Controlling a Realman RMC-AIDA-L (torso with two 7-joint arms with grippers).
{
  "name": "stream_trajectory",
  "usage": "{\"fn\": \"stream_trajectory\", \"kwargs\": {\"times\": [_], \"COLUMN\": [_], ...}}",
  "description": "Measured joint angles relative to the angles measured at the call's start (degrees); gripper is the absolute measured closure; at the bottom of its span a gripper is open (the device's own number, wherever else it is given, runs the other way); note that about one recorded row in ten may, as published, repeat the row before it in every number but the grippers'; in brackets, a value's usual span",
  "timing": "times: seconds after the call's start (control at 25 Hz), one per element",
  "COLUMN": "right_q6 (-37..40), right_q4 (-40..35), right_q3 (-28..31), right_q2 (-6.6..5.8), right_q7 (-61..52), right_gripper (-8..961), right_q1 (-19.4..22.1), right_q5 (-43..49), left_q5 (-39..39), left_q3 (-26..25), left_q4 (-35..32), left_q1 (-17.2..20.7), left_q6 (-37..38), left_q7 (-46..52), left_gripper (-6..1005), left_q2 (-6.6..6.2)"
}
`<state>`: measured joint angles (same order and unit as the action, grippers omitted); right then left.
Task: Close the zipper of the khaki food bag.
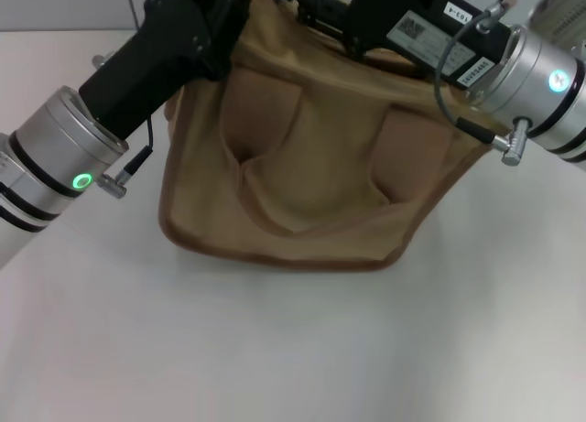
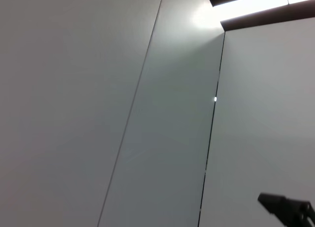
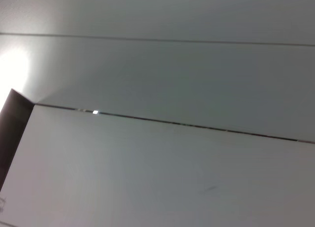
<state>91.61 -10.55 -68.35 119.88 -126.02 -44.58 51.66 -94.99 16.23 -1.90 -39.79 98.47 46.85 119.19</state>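
A plain white bench [image 1: 293, 349] fills the head view, matte and evenly lit. Both wrist views look away from the work and show you only pale grey wall or ceiling panels [image 2: 162, 118] split by thin dark seams, with a bright strip of light at one edge. A small black tip pokes into one corner of the left wrist view; you cannot tell what it belongs to.

The khaki food bag [image 1: 311, 175] sits on the bench toward the far side, roughly centred before you. Its near face is toward the camera, showing two wide handle straps and a sagging front pocket, with darker brown piping along the bottom edge. The bag's top, where the zipper would run, is covered by the two arms, so you cannot see the zipper or its pull.

Your left hand [image 1: 224, 10] reaches in from the left, its black body angled up to the bag's upper left corner. Your right hand [image 1: 316, 5] comes in from the right, its black body lying across the bag's top edge. Both sets of fingers are hidden at the picture's upper edge, so you cannot tell whether either hand is clenched, released or grasping the fabric.
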Motion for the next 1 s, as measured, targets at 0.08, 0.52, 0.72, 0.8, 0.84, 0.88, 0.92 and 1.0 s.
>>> {"fn": "stream_trajectory", "kwargs": {"times": [0.08,0.52,0.72,0.8,0.84,0.88,0.92,1.0], "right_q6": [0.00,1.34,3.41,3.68,3.88,4.36,5.11,6.56], "right_q4": [-0.30,-0.43,-1.68,-2.90,-3.62,-4.25,-4.73,-5.21], "right_q3": [-0.20,0.38,3.43,3.82,3.81,3.70,3.44,2.40], "right_q2": [0.00,0.01,-0.10,-0.21,-0.21,-0.21,-0.21,-0.17], "right_q7": [0.49,4.58,15.05,20.85,23.76,26.97,30.44,37.75], "right_gripper": [186,188,188,189,189,189,189,190], "right_q1": [-0.03,2.05,5.80,7.60,8.39,8.91,9.37,9.71], "right_q5": [0.01,-0.01,-0.03,-0.05,-0.05,-0.03,0.16,1.13], "left_q5": [0.03,0.24,0.29,0.31,0.33,0.35,0.35,0.36], "left_q3": [-0.04,-0.14,-0.19,-0.22,-0.23,-0.23,-0.23,-0.23], "left_q4": [0.26,0.43,0.41,0.41,0.41,0.41,0.40,0.41], "left_q1": [0.06,0.33,0.51,0.62,0.68,0.76,0.81,0.85], "left_q6": [-0.12,-0.16,-0.18,-0.16,-0.18,-0.27,-0.29,-0.30], "left_q7": [0.00,0.00,-0.02,-0.08,-0.12,-0.21,-0.26,-0.30], "left_gripper": [966,965,965,965,965,965,965,965], "left_q2": [0.00,-0.02,-0.02,-0.02,-0.02,-0.02,-0.02,-0.01]}}
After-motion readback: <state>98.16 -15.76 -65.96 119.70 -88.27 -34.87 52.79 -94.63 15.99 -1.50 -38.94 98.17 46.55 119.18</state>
